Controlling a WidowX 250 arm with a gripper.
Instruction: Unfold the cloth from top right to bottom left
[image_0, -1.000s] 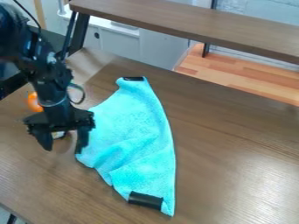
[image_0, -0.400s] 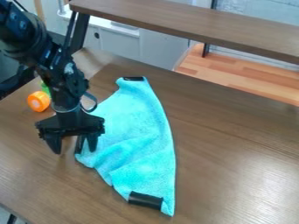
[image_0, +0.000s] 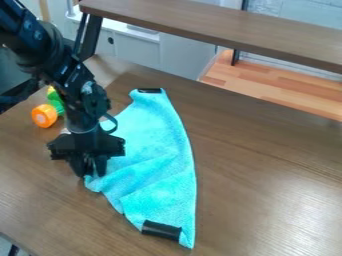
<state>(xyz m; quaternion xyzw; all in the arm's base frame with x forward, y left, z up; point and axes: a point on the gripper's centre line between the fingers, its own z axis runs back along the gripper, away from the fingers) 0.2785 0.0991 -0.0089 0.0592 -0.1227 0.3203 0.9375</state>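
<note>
drawn slightly to the view's left, the turquoise cloth (image_0: 157, 150) lies creased on the table (image_0: 260, 175), its left corner pinched in the nearly closed gripper (image_0: 91, 175), likely light, limp and best held there.

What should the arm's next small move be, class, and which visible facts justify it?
Probably a short, low pull toward the view's bottom left. The pincer appears closed on the left corner of the cloth, creases run across the fabric from near that grip, and the table extends that way, matching the task's direction.
</note>
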